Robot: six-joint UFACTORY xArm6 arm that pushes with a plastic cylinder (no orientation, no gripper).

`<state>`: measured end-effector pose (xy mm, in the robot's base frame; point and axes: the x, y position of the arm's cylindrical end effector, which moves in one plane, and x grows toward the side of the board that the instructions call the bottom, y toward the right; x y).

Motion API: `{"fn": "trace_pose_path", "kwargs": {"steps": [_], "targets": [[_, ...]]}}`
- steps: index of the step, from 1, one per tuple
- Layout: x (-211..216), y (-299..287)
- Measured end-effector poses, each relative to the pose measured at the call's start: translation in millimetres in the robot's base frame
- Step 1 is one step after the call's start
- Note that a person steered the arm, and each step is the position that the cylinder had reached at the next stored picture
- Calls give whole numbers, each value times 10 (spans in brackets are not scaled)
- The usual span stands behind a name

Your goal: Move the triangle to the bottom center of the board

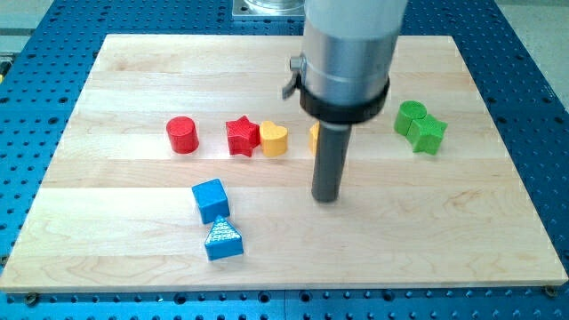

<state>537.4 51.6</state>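
A blue triangle [223, 240] lies near the view's bottom left of centre on the wooden board [124, 80]. A blue cube [211, 199] sits just above it, touching it or nearly so. My tip [326, 197] rests on the board to the right of the blue cube, apart from both blue blocks by a clear gap. The rod and its wide grey housing hide part of a yellow block [314, 135] behind them.
A red cylinder [181, 135], a red star [241, 135] and a yellow heart [274, 140] stand in a row across the middle. Two green blocks [412, 117] [428, 134] touch each other at the right. A blue perforated table surrounds the board.
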Motion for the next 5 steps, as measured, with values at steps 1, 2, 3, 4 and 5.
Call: {"fn": "trace_pose_path", "kwargs": {"steps": [1, 2, 3, 4, 5], "targets": [[763, -306], [802, -1007], [801, -2053], [728, -2195], [554, -1661]]}}
